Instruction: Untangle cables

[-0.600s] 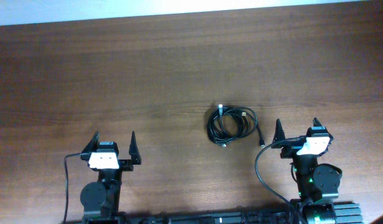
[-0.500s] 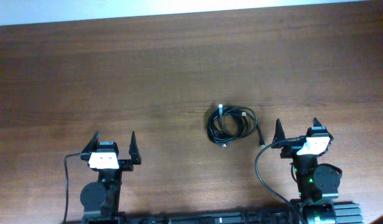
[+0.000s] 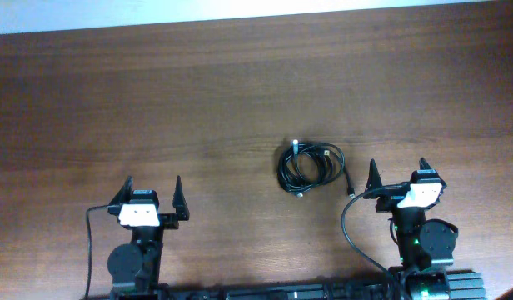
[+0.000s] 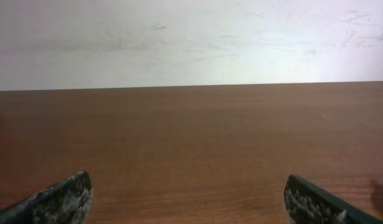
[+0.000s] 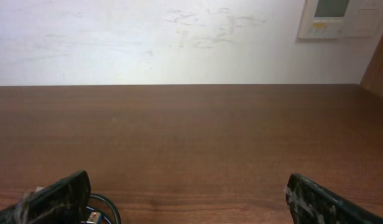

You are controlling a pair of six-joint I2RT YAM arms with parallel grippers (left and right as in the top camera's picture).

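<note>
The left pincer (image 3: 153, 187) and the right pincer (image 3: 397, 171) are both spread wide at the robot-side edge of the bench (image 3: 156, 100) and grip nothing. The cables (image 3: 306, 169) lie coiled together right of centre, near the right pincer and not touching it.

The cables (image 5: 109, 205) peek beside one of the wide-apart fingers (image 5: 55, 198).

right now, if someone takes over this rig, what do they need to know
Left gripper: open, empty, at the near edge of the table, far from the cables.
Right gripper: open, empty, just right of the cables, not touching.
The cables lie in one tangled coil, right of centre.
Done: nothing untangled. Left: pull the cables apart.
</note>
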